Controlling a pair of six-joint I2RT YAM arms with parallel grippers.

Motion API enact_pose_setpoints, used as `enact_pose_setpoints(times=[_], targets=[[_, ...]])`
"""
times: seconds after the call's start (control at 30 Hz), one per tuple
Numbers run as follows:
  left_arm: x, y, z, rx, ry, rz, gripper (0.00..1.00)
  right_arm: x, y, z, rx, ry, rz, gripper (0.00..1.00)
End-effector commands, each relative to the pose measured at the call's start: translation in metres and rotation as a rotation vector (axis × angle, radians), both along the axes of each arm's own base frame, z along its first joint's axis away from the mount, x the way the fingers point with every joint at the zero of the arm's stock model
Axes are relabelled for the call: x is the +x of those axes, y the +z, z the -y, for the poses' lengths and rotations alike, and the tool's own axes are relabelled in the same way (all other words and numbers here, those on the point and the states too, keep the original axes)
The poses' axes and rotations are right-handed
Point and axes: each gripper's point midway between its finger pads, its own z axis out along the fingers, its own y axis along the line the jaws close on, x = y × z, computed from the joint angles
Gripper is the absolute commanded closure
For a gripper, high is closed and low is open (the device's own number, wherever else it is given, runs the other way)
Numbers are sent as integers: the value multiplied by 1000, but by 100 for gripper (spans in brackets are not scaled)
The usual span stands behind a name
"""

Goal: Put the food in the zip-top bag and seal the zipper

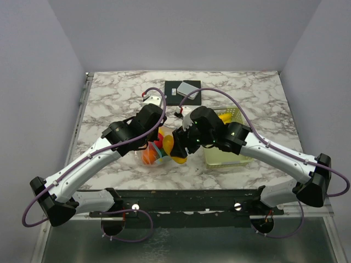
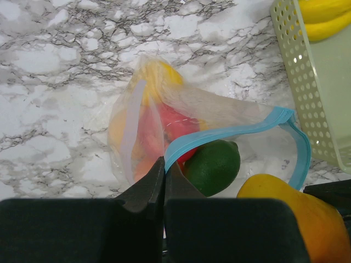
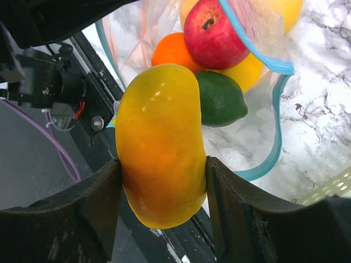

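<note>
While my left gripper point(image 2: 164, 178) is pinched together on the zipper point(image 2: 230, 134), the zip-top bag point(image 2: 131, 115) gapes open. My right gripper point(image 3: 163, 170) is clamped on a yellow-orange toy fruit point(image 3: 159, 126), right at the bag's mouth. Bag is held up over the marble table point(image 2: 49, 66), just beside the basket point(image 2: 307, 87). Inside the bag: red apple point(image 3: 211, 33), dark green fruit point(image 3: 222, 98), orange point(image 3: 170, 50). Yellow fruit point(image 2: 326, 19) sits in the basket.

1. A marble-patterned table point(image 1: 109, 104).
2. A pale yellow-green slotted basket point(image 1: 230, 160) stands on the table's right half.
3. A black square mat point(image 1: 173, 99) lies at the far edge, with a small grey block point(image 1: 188, 87) on it.
</note>
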Motion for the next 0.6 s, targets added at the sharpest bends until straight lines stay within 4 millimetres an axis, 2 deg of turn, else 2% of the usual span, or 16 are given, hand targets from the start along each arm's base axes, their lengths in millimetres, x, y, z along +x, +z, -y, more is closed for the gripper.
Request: enact_pose_setpoints(times=[0.0,0.33,0.57], targets=[[-2,4,5,-30,-21,1,100,-5,3,-7,-12,28,-28,74],[-6,1,7,-35,-39,-11,100,4,2,-26,-28,-8,-104,72],[-7,1,7,-47,-42,-14,100,18,-13,-31,-84,-109,-147,71]])
